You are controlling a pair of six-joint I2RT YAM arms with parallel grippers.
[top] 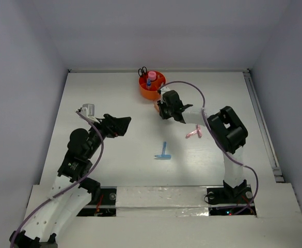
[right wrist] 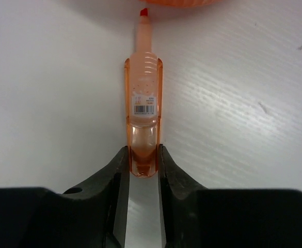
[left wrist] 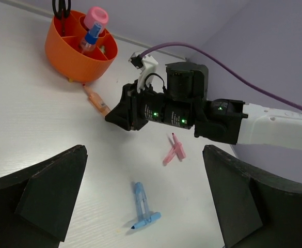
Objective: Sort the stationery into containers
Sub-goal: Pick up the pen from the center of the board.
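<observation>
One translucent orange marker (right wrist: 143, 103) lies on the desk (top: 125, 98), tip beside the round orange plastic tub (top: 147, 94); right gripper (right wrist: 142, 155) clamps its tail, probably to lift it in. Left gripper (top: 121, 125) hangs wide apart.

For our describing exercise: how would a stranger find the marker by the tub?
Start at the orange tub, far across the table. Just before it lies a marker, tip toward the tub. Unlike the pink piece and blue piece nearer the arms, it is see-through orange, its tail pinched by the right gripper.
</observation>
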